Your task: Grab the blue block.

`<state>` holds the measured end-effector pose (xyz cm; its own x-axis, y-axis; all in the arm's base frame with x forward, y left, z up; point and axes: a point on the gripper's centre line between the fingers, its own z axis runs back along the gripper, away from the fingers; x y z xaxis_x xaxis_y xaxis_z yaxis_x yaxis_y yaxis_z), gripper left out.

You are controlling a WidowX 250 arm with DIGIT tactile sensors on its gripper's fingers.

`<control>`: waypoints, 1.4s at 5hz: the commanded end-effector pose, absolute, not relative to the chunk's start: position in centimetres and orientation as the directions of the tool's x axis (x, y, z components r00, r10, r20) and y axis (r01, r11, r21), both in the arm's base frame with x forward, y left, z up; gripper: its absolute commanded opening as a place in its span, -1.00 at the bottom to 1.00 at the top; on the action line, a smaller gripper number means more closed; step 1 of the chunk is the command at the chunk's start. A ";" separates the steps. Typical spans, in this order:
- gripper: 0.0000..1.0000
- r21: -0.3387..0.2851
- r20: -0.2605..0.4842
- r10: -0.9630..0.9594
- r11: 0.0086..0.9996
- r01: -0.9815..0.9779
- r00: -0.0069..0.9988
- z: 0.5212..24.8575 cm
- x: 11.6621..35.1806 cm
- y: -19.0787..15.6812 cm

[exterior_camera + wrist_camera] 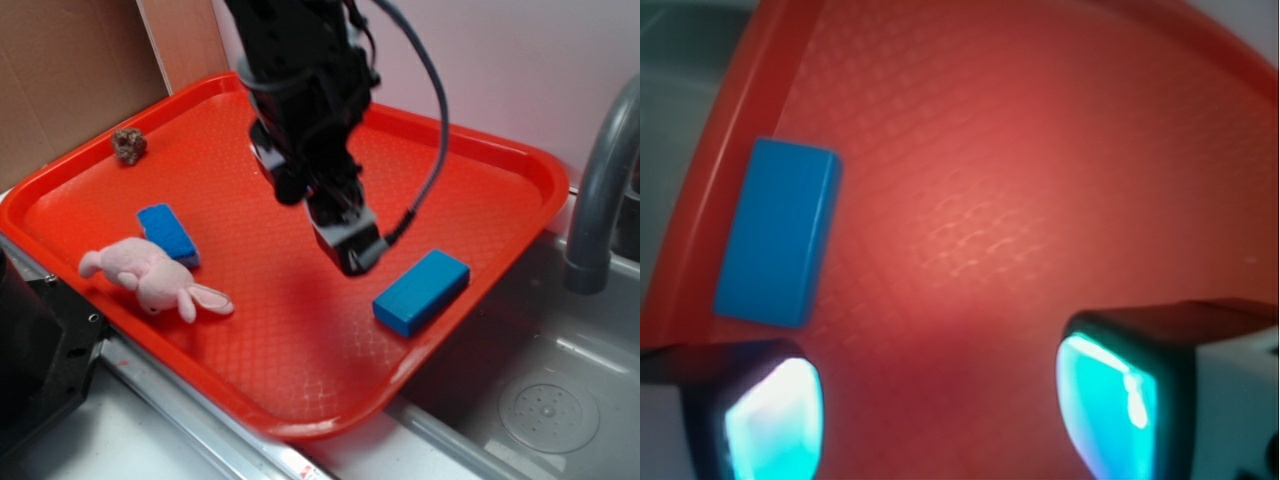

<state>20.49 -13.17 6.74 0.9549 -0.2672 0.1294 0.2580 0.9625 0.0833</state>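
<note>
One red tray (480, 190) fills most of the scene, textured surface, raised rim, sitting partly over a grey metal sink (560, 400) with a drain at lower right and one dark grey faucet (600, 190) curving up at the right edge. Pale wall behind, brown cardboard panel (70, 80) at upper left. One black robot arm (300, 90) comes down from the top centre, cable looping off its right side. One end effector (345, 240) hangs over the tray middle, holding nothing; in the wrist view its two fingers (770, 415) stand well apart with bare tray between them. One blue block (422, 291) lies flat near the tray's right front rim, just right of and below the end effector, not touching it; in the wrist view the block (778, 232) sits left of and beyond the fingers, alongside the rim. One pink plush bunny (150, 280) lies at the left. One smaller blue pad (168, 233) sits just beside the bunny. One small brown lump (129, 146) near the back-left rim.
</note>
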 end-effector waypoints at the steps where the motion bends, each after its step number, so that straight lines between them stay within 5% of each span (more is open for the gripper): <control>1: 1.00 0.035 0.170 -0.286 0.958 0.284 0.943 6.2 21.2 -15.4; 4: 1.00 -0.036 0.061 -0.255 0.966 0.257 0.965 6.3 20.3 -13.6; 7: 1.00 -0.040 0.074 -0.282 0.957 0.286 0.956 6.2 19.7 -14.2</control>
<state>19.38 -13.93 5.48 0.9551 -0.2932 0.0423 0.2945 0.9552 -0.0287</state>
